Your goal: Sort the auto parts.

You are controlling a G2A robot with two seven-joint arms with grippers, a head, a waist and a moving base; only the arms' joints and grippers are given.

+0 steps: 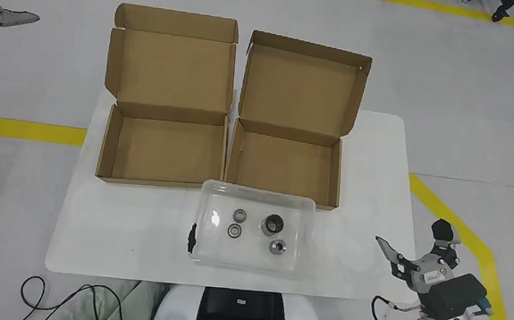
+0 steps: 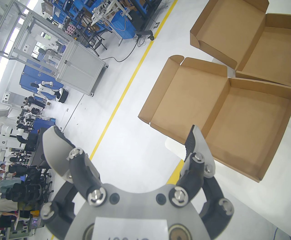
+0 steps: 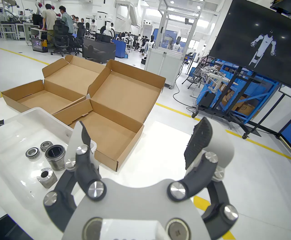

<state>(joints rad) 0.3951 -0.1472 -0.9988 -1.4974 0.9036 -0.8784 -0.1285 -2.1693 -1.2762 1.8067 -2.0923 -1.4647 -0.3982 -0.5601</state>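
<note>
Sorting seems unstarted: four metal auto parts (image 3: 55, 156) lie in the clear plastic tray (image 3: 34, 110) beside the right end effector (image 3: 142, 129), jaws apart and empty; the left end effector (image 2: 122, 134), likewise apart, faces two empty brown cardboard boxes (image 2: 245, 122).

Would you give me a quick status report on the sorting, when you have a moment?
Left gripper open, right gripper open, both empty. Four metal parts in clear bin; cardboard boxes empty. Nothing in the way.
</note>
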